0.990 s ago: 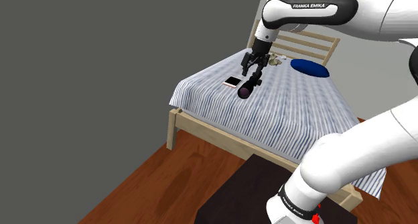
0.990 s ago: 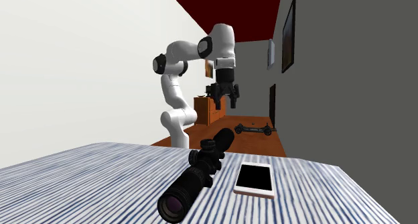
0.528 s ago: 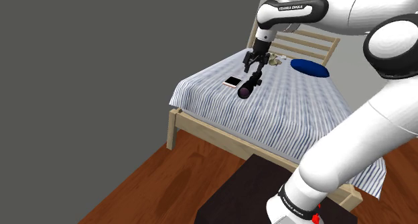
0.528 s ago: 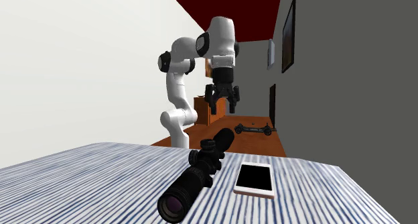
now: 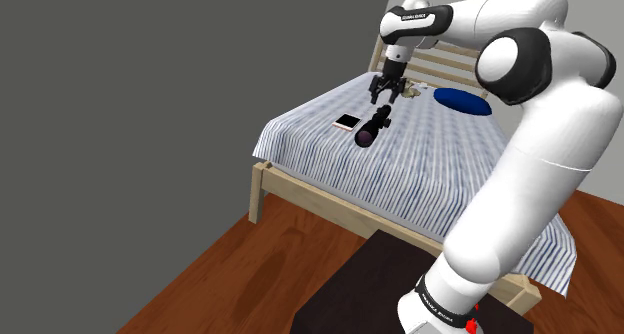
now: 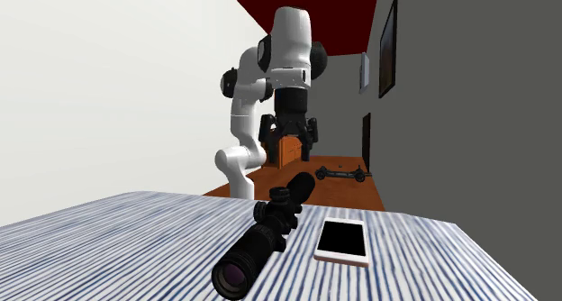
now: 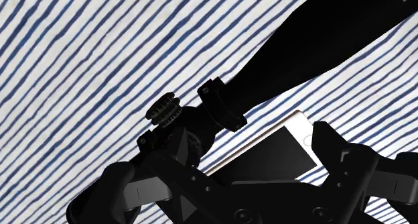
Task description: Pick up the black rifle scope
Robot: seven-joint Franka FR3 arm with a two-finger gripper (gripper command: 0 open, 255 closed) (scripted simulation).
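We see the claw (image 5: 383,97) with its fingers spread well apart and nothing held between them. The black rifle scope (image 5: 368,130) lies flat on the striped bed cover (image 5: 430,172) just beneath the claw (the turret section sits nearest one finger in the wrist view), and we see no contact. A white-edged phone (image 7: 268,155) lies below the claw too, just beside the scope.

The scope (image 6: 264,238) is black. The phone (image 6: 343,241) is white with a black screen. The bed cover (image 5: 430,167) is white with thin blue stripes. The pillow (image 5: 462,101) is dark blue. The bed frame (image 5: 257,189) is pale wood, the floor (image 5: 230,277) red-brown, the wall (image 5: 120,102) grey. The arm (image 5: 540,132) is white, the tool (image 5: 385,99) black.
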